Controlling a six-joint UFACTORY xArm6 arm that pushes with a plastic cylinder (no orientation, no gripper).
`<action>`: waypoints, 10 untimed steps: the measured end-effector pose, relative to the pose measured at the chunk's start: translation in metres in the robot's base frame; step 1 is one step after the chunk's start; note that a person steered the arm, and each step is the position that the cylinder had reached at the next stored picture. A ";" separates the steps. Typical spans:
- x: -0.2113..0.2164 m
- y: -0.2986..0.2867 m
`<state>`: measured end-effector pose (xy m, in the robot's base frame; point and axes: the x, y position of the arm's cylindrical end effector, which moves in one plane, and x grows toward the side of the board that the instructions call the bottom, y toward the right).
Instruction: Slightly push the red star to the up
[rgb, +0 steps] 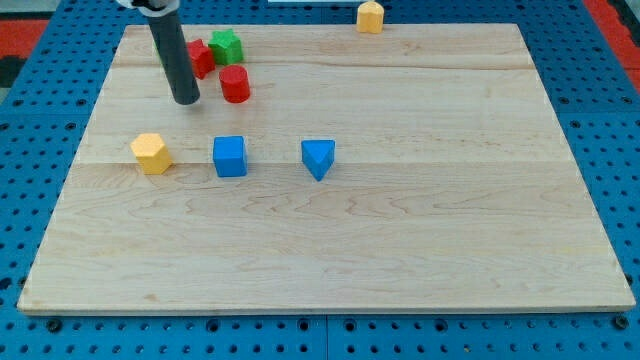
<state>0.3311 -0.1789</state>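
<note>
- Wooden board (400, 250): pale planks, fills most of the view, sits on a blue pegboard base (30, 120).
- Rod (172, 55): dark, straight, comes in from the view's top left and leans slightly. No jaws on it, nothing held, just a bare pusher.
- My tip (186, 102): down at the board surface, at about 7 o'clock from the red star, near it; contact cannot be confirmed because the rod covers the star's left side.
- Blue cube (229, 156): mid-left of the board, at 5 o'clock from my tip, well apart from it.
- Blue triangular block (318, 158): at 3 o'clock from the blue cube, clear gap between them.
- Yellow hexagonal block (151, 153): at 9 o'clock from the blue cube, near the board's left edge.
- Yellow block (370, 16): at the board's top edge, well apart from everything else; shape not clear.
- Red cylinder (235, 85): at 3 o'clock from my tip, just below the green star.
- Green star (227, 46): at 2 o'clock from my tip, just beside the red star.
- Red star (201, 57): top-left cluster, partly hidden behind the rod, at 9 o'clock from the green star.
</note>
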 end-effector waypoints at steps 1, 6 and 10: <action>-0.005 0.008; -0.058 -0.001; -0.033 -0.025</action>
